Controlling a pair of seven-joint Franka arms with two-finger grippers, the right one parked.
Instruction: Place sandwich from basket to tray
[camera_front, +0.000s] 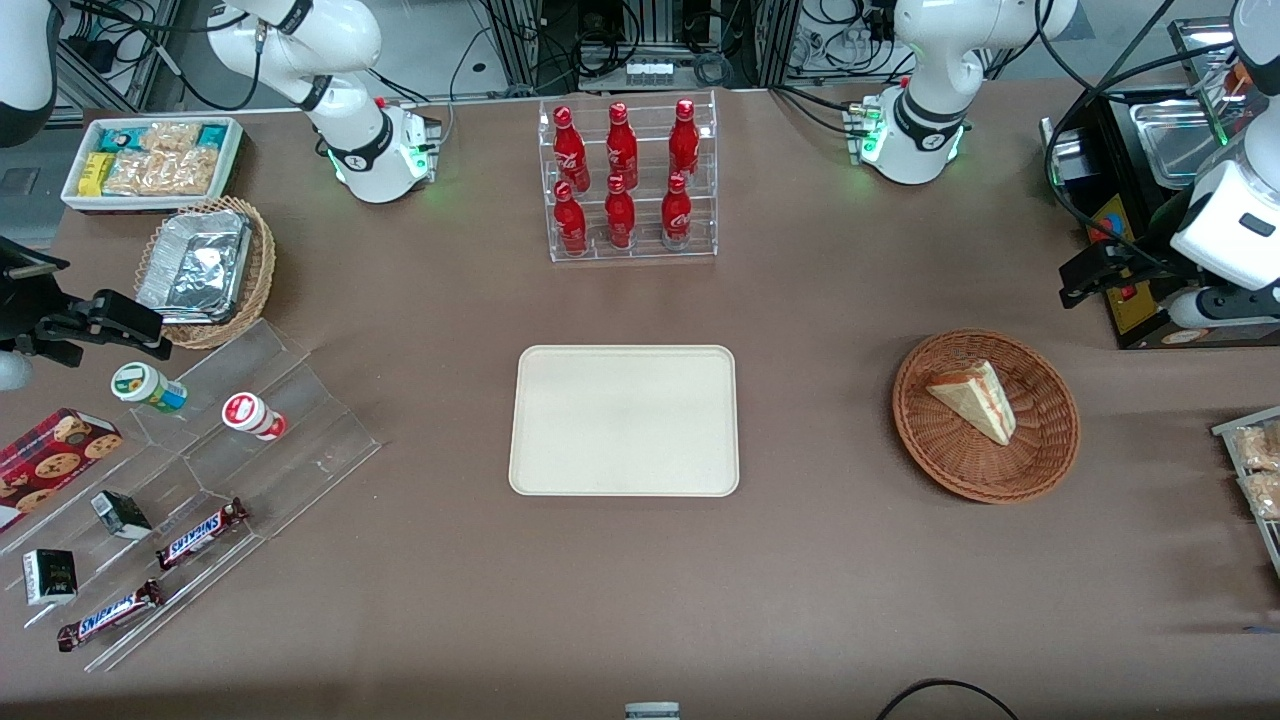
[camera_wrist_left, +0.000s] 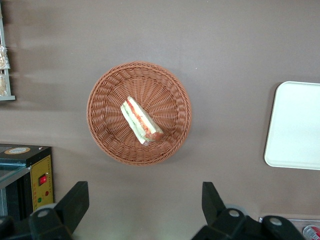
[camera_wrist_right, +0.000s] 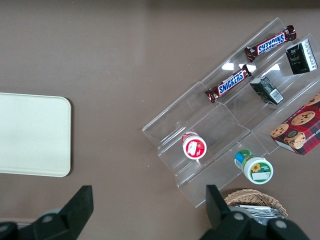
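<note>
The sandwich (camera_front: 972, 400), a pale wedge with red and green filling, lies in the reddish-brown wicker basket (camera_front: 1040, 455) toward the working arm's end of the table. The cream tray (camera_front: 625, 420) lies flat at the table's middle, with nothing on it. My left gripper (camera_front: 1085, 275) hangs high above the table, a little farther from the front camera than the basket. In the left wrist view the gripper (camera_wrist_left: 145, 200) is open wide and holds nothing. That view looks down on the sandwich (camera_wrist_left: 141, 121), the basket (camera_wrist_left: 107, 130) and the tray's edge (camera_wrist_left: 295, 125).
A clear rack of red bottles (camera_front: 628, 180) stands farther from the front camera than the tray. A black box with a red button (camera_front: 1130, 290) sits near the gripper. Bagged snacks (camera_front: 1255, 470) lie beside the basket. An acrylic stand with snacks (camera_front: 200, 470) is toward the parked arm's end.
</note>
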